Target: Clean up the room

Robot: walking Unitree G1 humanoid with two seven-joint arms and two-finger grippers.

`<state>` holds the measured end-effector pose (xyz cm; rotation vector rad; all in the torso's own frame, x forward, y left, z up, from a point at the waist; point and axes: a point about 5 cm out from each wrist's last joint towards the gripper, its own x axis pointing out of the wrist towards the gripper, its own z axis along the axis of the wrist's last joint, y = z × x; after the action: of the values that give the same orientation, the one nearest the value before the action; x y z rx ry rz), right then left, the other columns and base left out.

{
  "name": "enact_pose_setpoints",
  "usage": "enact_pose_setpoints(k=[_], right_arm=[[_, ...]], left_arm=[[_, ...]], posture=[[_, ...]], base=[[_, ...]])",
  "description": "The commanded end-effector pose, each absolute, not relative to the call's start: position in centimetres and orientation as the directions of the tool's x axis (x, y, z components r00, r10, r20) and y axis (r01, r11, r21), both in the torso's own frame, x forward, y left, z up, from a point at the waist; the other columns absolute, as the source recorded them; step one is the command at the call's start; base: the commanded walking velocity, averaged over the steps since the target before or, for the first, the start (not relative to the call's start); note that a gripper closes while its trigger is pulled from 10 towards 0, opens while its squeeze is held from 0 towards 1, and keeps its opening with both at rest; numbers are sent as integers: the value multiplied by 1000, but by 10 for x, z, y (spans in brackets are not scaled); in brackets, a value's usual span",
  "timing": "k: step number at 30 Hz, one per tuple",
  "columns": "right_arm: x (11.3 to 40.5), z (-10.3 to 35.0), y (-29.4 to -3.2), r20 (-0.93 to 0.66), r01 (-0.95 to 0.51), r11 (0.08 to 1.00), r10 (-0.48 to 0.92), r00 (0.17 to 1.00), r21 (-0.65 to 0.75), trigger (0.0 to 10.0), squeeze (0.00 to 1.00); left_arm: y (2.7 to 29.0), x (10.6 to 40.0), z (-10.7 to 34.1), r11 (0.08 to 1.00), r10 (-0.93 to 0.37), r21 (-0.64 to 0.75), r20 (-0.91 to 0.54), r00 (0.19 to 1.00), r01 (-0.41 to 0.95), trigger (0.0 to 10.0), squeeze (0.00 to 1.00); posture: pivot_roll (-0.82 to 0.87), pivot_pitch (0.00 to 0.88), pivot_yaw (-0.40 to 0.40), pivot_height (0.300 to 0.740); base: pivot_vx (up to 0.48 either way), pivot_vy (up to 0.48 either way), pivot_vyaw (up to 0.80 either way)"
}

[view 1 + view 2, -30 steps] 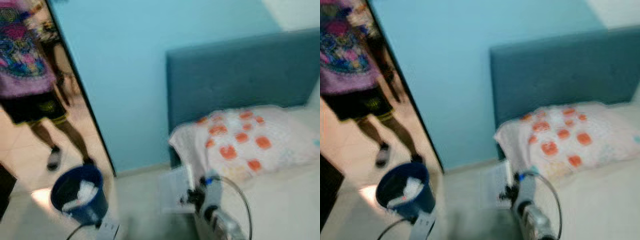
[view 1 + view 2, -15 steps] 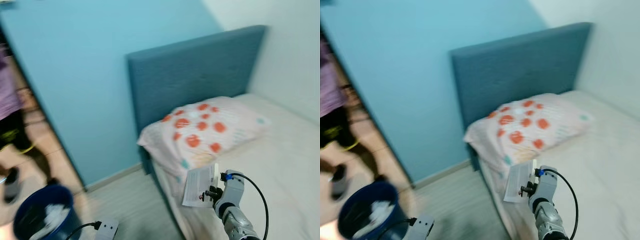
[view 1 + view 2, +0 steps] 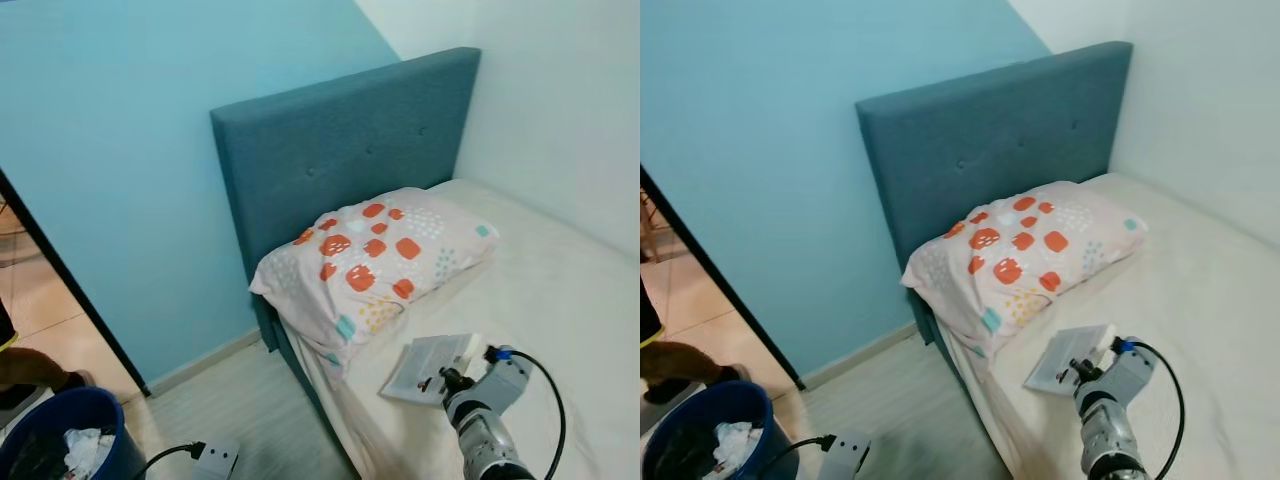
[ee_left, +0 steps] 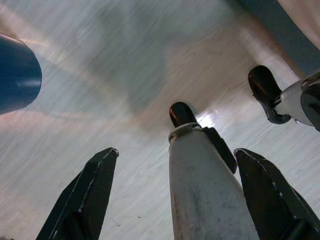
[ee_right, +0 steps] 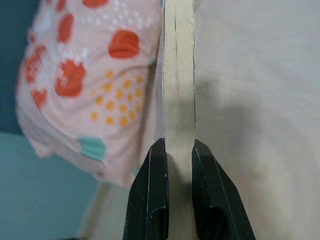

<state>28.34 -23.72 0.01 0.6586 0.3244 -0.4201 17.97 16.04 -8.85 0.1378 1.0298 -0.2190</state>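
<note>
My right gripper (image 3: 446,379) is shut on a thin white booklet (image 3: 428,361) and holds it low over the cream mattress (image 3: 560,300), just in front of the pillow. In the right wrist view the two black fingers (image 5: 150,200) pinch the booklet's edge (image 5: 178,75). A pillow (image 3: 375,255) with orange and teal patches lies against the blue headboard (image 3: 340,150). My left gripper (image 4: 176,151) hangs open above the pale floor, beside my own leg. A blue bucket (image 3: 55,440) with crumpled white trash stands on the floor at the left.
My left arm's white wrist with a black cable hangs above the floor near the bed's corner. A person's leg (image 3: 30,365) shows in the doorway at the left. A white wall runs along the bed's far side.
The camera has swung right, so the bed moved to the middle and the person slid almost out of the picture. The right gripper with the booklet now hangs over the mattress.
</note>
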Motion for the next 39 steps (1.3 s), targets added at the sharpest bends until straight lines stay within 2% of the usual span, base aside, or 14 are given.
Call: enact_pose_setpoints(k=[1,9,11,13,16,17,19,20,25,30,34,39], right_arm=[[287,4,-238,-396,463,682,-268,878,565,10000,0],[293,17,-254,-346,470,621,-320,882,627,10000,0],[294,20,-260,-336,478,590,-341,878,651,10000,0],[293,24,-270,-313,477,516,-375,873,712,10000,0],[292,23,-271,-312,476,500,-378,871,724,10000,0],[289,19,-272,-315,475,464,-383,869,748,10000,0],[288,19,-272,-314,473,456,-383,869,754,10000,0],[278,7,-269,-356,504,419,-384,852,755,10000,0],[259,-14,-263,-450,576,384,-372,812,722,10000,0],[221,-45,-260,-607,724,386,-395,689,571,10000,0],[210,-50,-263,-629,759,379,-425,651,529,10000,0],[210,-49,-264,-625,756,393,-427,654,523,10000,0]], left_arm=[[169,175,-90,968,-96,33,-870,484,250,10000,0],[172,174,-90,960,-95,48,-873,479,277,10000,0],[174,173,-90,957,-94,53,-874,478,286,10000,0],[177,173,-90,949,-91,67,-875,475,307,10000,0],[178,172,-90,948,-90,70,-876,474,311,10000,0],[180,172,-90,945,-89,75,-877,473,317,10000,0],[180,171,-90,945,-88,76,-877,473,318,10000,0],[182,169,-91,937,-89,84,-880,466,338,10000,0],[186,165,-92,927,-88,95,-886,456,363,10000,0],[194,158,-94,919,-79,108,-892,445,379,10000,0],[195,152,-96,908,-85,109,-897,434,404,10000,0],[197,147,-97,906,-90,105,-900,427,411,10000,0]], posture=[[-114,57,68,706],[-108,64,81,691],[-107,66,85,686],[-95,78,93,671],[-88,89,97,666],[-83,95,101,656],[-83,95,101,651],[-71,112,115,641],[-56,133,125,626],[-27,176,144,601],[-14,215,149,596],[-8,238,150,596]], base=[[0,0,0],[0,0,0],[0,0,0],[0,0,0],[0,0,0],[0,0,0],[0,0,0],[0,0,0],[0,0,0],[0,0,0],[0,0,0],[0,0,0]])
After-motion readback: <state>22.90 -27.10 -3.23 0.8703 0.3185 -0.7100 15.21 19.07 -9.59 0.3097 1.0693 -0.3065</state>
